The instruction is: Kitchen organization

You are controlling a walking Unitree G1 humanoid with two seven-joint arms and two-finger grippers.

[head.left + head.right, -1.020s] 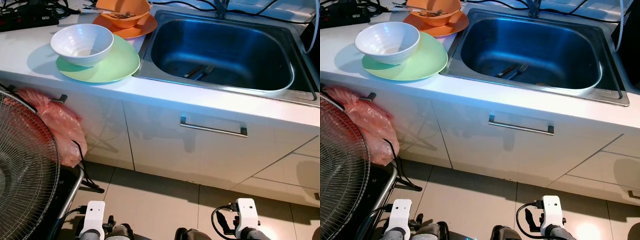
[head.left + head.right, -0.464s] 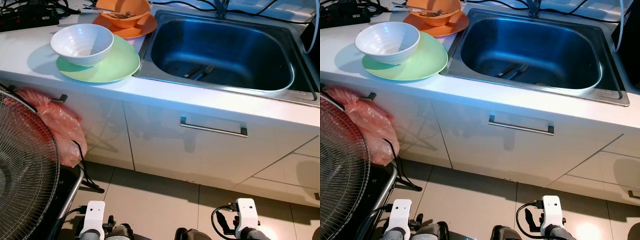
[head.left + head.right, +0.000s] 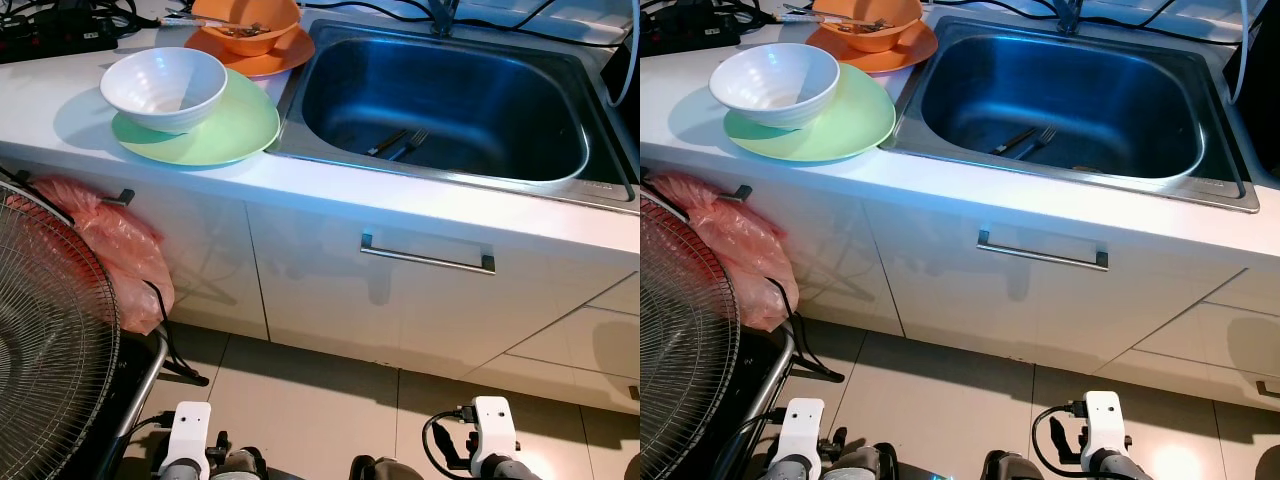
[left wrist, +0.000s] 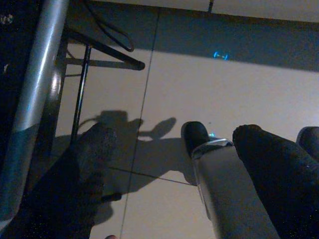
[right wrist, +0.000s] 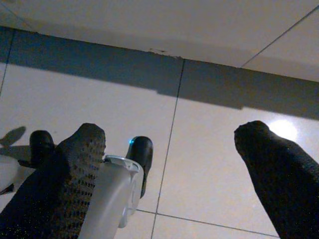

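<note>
Both arms hang idle over the floor tiles, left gripper (image 4: 169,149) and right gripper (image 5: 169,149) spread wide and empty, while a white bowl (image 3: 163,87) sits on a green plate (image 3: 222,133) beside the sink (image 3: 445,100).

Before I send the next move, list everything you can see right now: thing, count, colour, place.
white bowl: 1, white, on the green plate.
green plate: 1, light green, on the counter left of the sink.
orange bowl: 1, orange, on the orange plate, with food scraps and a utensil in it.
orange plate: 1, orange, behind the green plate.
sink: 1, steel, set in the counter.
fork: 1, dark, on the sink bottom beside another utensil.
cabinet handle: 1, metal, under the sink.
plastic bag: 1, pink, hanging on the left cabinet.
fan: 1, grey wire grille, on the floor at left.
left tool: black fingers apart, hanging over the floor tiles.
right tool: black fingers apart, hanging over the floor tiles.
</note>
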